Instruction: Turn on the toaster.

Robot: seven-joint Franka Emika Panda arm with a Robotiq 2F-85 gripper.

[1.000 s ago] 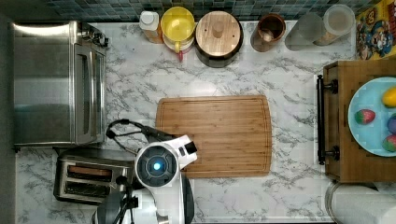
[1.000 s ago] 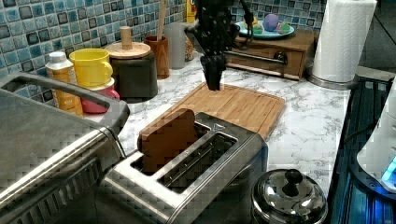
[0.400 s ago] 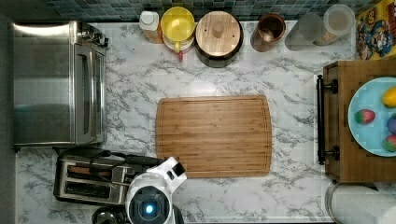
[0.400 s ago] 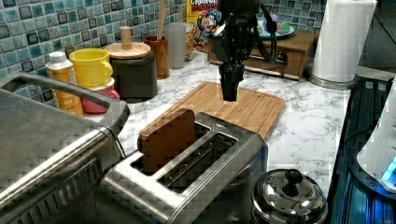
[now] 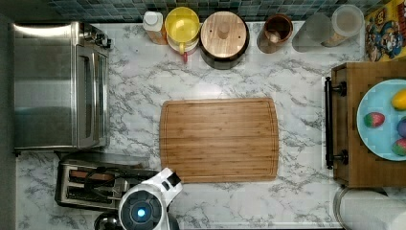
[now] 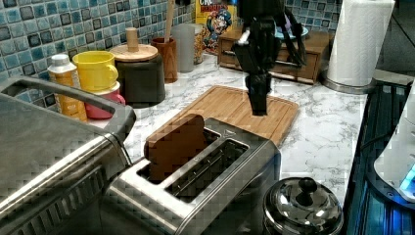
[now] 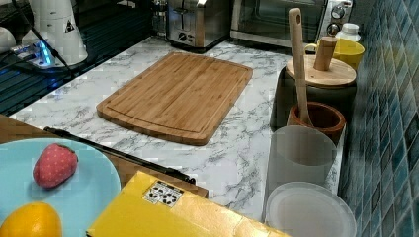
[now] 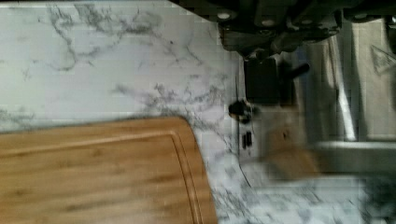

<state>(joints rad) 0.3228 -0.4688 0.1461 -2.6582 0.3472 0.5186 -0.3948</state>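
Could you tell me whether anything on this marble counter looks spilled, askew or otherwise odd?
Nothing stands out. The brushed-steel two-slot toaster stands upright with one brown slice sticking up from a slot, the bamboo cutting board lies flat and bare, and nothing looks spilled on the counter.

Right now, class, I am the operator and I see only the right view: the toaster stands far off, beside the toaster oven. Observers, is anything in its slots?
Observer: Yes. In the left view a brown slice stands in the toaster's slot nearer the toaster oven; the other slot is empty.
Operator: And where is the end effector?
Observer: In the left view the end effector hangs past the toaster's far end, in front of the cutting board, touching neither.
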